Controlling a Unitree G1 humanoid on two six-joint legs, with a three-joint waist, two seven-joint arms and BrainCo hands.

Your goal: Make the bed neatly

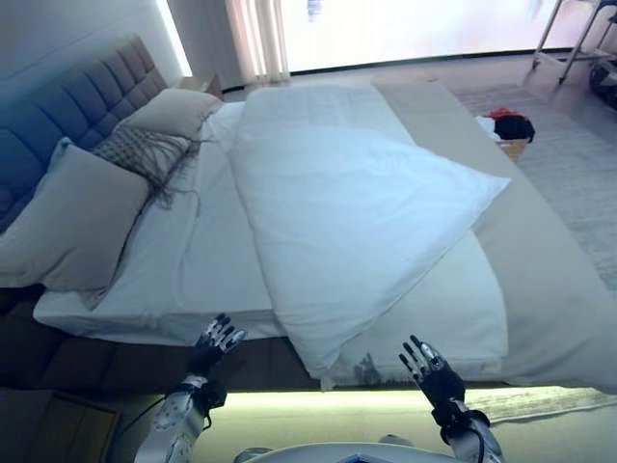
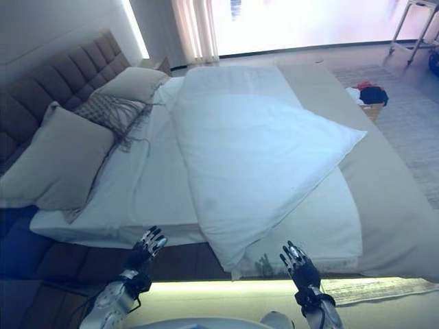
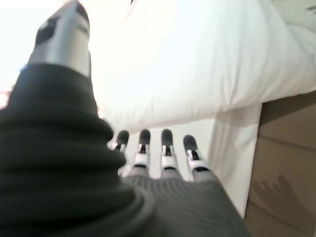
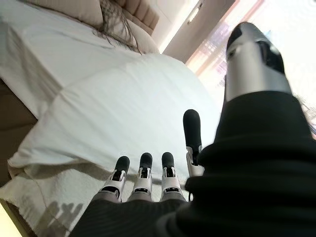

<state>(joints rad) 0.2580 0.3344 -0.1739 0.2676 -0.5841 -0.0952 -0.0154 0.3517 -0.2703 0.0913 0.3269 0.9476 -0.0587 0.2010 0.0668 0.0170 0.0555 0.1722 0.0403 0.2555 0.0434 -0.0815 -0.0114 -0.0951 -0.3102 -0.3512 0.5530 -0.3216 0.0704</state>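
Note:
A bed point(image 1: 135, 362) with a white sheet point(image 1: 193, 251) fills the view. A white duvet point(image 1: 357, 212) lies folded back on itself, one corner pointing right and another hanging over the near edge. Under it a beige blanket point(image 1: 549, 289) covers the right part. My left hand point(image 1: 214, 345) hovers open just before the near bed edge, left of the duvet's hanging corner. My right hand point(image 1: 430, 368) is open too, below the white cover's near edge point(image 4: 44, 182). Neither hand touches any cloth.
Two beige pillows point(image 1: 72, 217) and a fringed grey cushion point(image 1: 145, 149) lean at the padded headboard point(image 1: 77, 106) on the left. A basket with dark and red cloth point(image 1: 509, 130) stands on the floor beyond the bed, near a metal frame point(image 1: 578, 39).

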